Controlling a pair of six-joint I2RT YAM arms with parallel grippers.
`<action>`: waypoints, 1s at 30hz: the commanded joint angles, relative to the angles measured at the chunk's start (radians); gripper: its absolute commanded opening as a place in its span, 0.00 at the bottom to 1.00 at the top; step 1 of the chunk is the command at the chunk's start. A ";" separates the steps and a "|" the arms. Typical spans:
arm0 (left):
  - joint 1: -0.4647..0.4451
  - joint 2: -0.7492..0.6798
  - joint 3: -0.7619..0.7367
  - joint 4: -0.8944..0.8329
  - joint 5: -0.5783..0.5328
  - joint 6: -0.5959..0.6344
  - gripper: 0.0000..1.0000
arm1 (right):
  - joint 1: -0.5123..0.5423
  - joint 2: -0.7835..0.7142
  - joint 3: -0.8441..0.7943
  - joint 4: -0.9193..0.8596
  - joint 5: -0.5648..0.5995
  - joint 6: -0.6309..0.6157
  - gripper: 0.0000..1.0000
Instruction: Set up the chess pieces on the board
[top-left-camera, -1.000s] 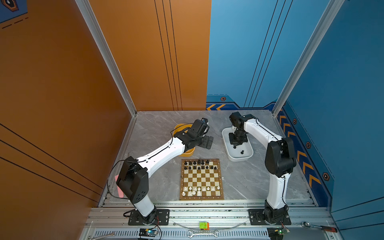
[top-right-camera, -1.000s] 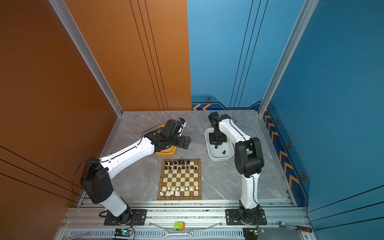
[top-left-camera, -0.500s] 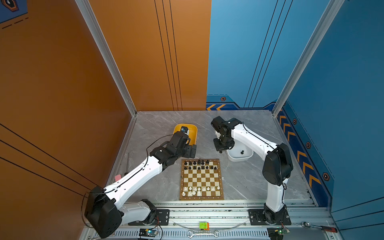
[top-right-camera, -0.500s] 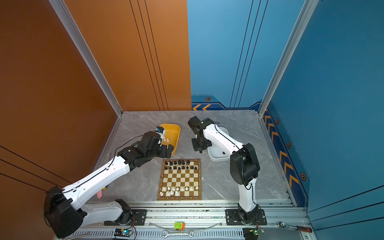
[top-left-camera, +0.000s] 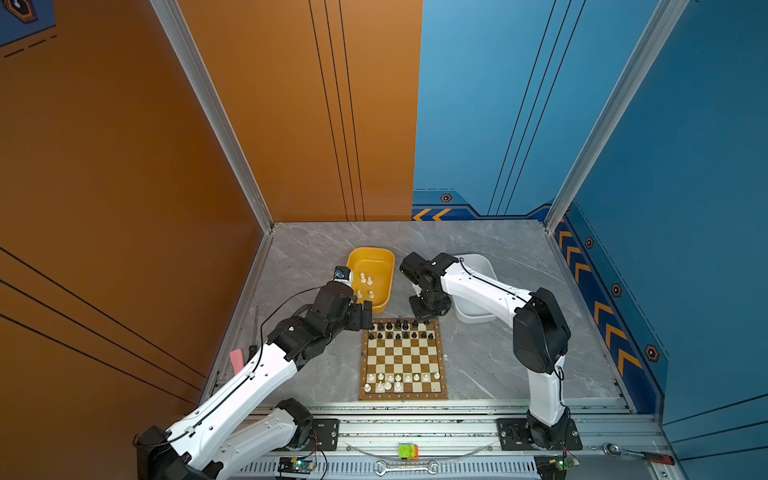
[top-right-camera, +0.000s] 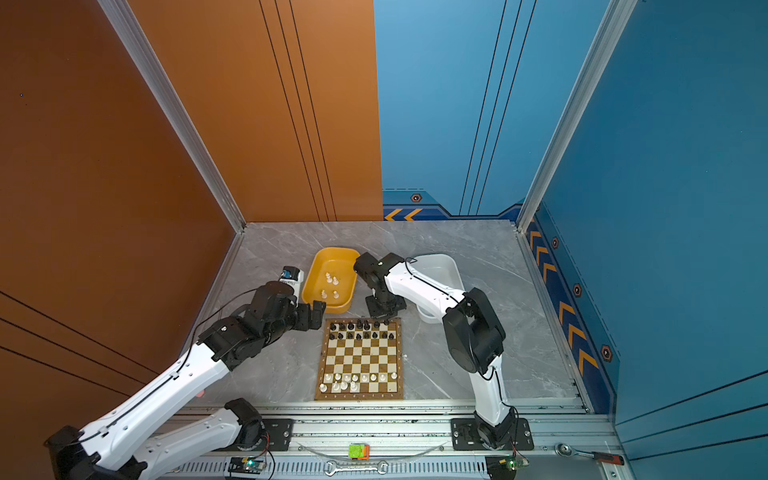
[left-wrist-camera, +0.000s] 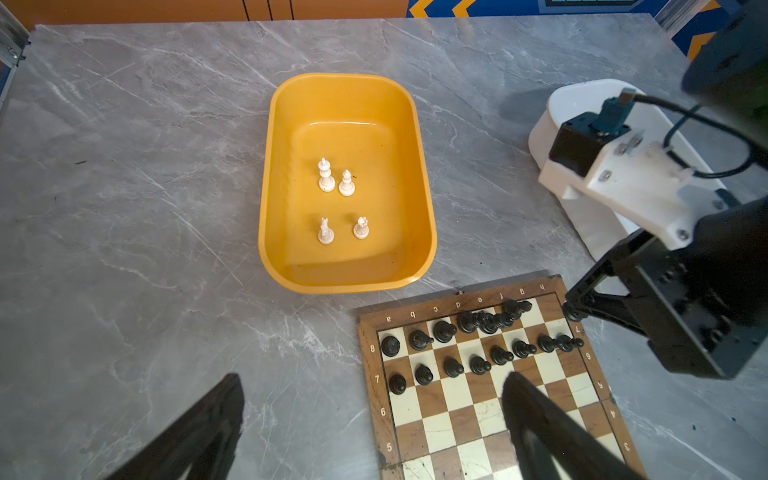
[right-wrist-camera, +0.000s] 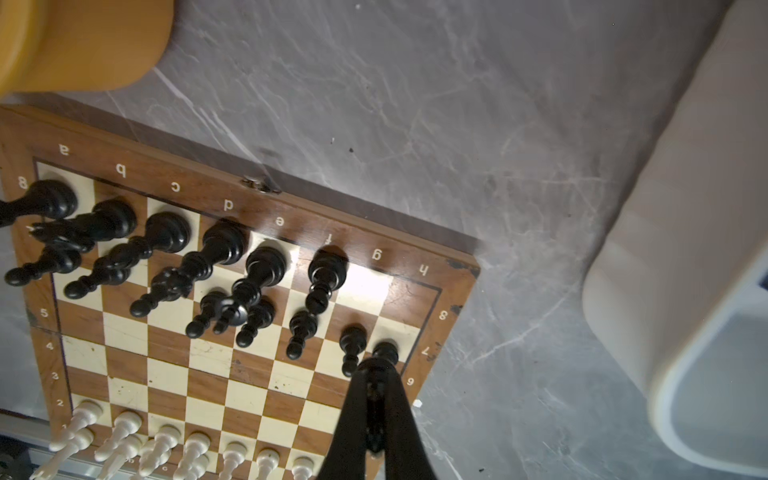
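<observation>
Board (top-left-camera: 403, 357) sits mid surface (top-left-camera: 316, 249), near the front rail. Black pieces (left-wrist-camera: 444, 330) fill most of its two far rows, white pieces (top-left-camera: 408, 377) the near rows. Four loose white pieces (left-wrist-camera: 326, 176) stand in the yellow tub (left-wrist-camera: 415, 178) behind the board, white tub (top-left-camera: 484, 270) to the right. Left pincer (left-wrist-camera: 372, 377) is spread wide above the board's far left corner. Right pincer (right-wrist-camera: 374, 365) is closed tight over the far right corner by the last pawn; can't tell if it pinches a piece

Yellow tub (left-wrist-camera: 347, 104), white tub (right-wrist-camera: 706, 249) — apart on grey marble tabletop (left-wrist-camera: 124, 166).
</observation>
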 joint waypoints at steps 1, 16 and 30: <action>0.013 -0.018 -0.010 -0.042 -0.025 -0.012 0.98 | 0.006 0.027 -0.017 0.026 -0.012 0.023 0.00; 0.040 -0.008 0.011 -0.054 -0.001 0.016 0.98 | 0.008 0.104 0.001 0.052 -0.016 0.024 0.00; 0.072 0.025 0.043 -0.054 0.028 0.039 0.98 | -0.014 0.123 0.028 0.050 -0.014 0.017 0.02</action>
